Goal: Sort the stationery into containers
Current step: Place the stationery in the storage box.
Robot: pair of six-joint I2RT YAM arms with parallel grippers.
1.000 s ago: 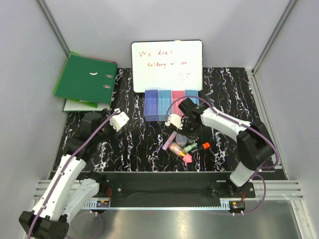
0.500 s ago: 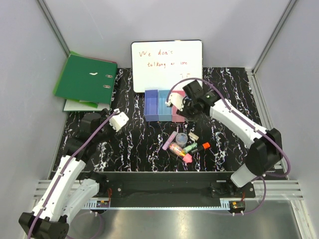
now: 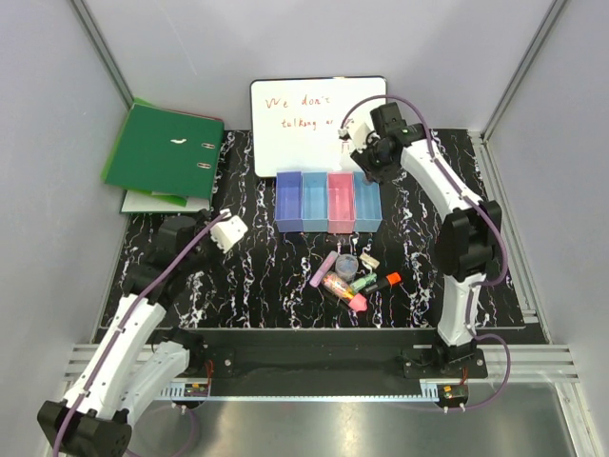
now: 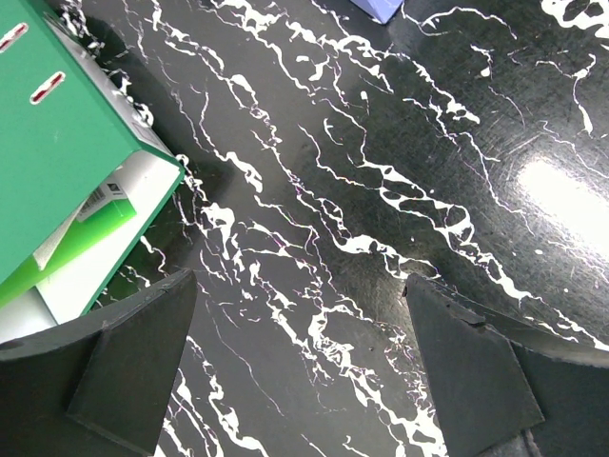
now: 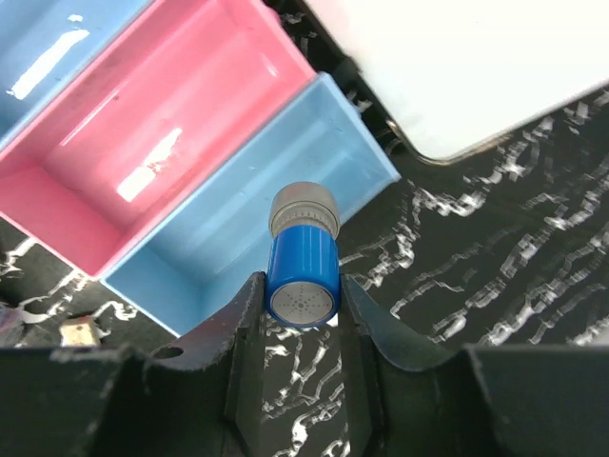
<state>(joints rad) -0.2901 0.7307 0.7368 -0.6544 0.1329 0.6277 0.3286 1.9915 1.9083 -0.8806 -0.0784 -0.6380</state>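
Since the right claw carried it up from the pile a second ago, the bottle, clamped in that claw, now hangs over the rightmost blue bin. Letting go should sort it. The highlighters and marker wait on the tabletop. The left claw gapes empty by the binder.

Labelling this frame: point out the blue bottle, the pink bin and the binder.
blue bottle (image 5: 304,265), right wrist view, its body.
pink bin (image 5: 190,105), right wrist view, bare floor.
binder (image 3: 164,150), top view, cover.
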